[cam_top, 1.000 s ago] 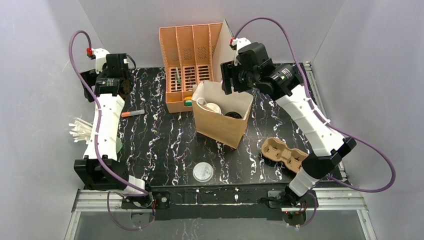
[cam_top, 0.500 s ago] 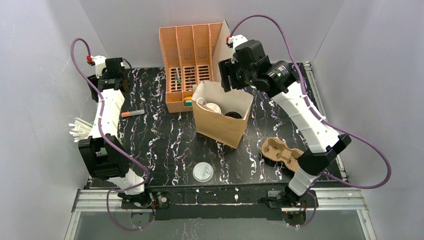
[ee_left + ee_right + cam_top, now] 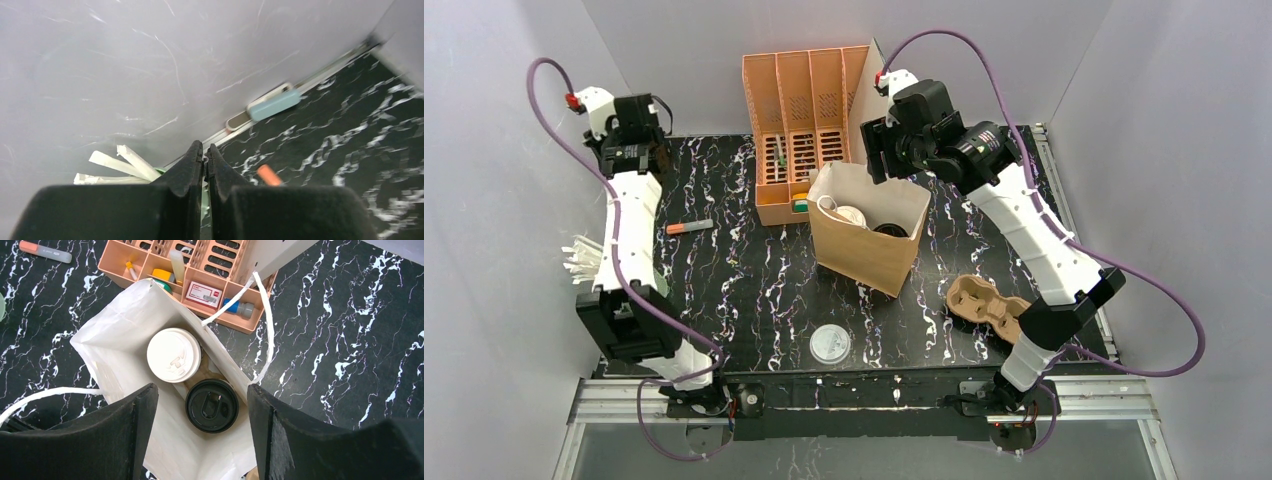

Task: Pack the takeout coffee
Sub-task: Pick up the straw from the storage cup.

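Ok so from what I can see the packing part looks pretty much done. The coffee cup [image 3: 212,405] with its black lid [image 3: 212,406] is sitting upright down in the brown paper bag [image 3: 869,240], right beside another cup with a white lid [image 3: 173,355]. You only see the lid from above, the cup body is hidden by the bag. The right gripper [image 3: 201,390] hangs straight over the open bag with its fingers spread wide and nothing between them, so it's not holding anything. The left gripper [image 3: 205,150] is way off in the far left corner by the wall, fingers pressed together on nothing, well apart from the bag. I'd guess the step in hand is just getting the right arm clear. What the next move calls for, imo, is a straight lift up and away so the fingers don't snag the white rope handle [image 3: 262,325] or bump the bag wall and tip it. The flat white lid [image 3: 830,344] near the front edge, the cardboard cup carrier [image 3: 989,305] and the orange organizer [image 3: 799,130] sit outside the bag, and I don't think they matter here.
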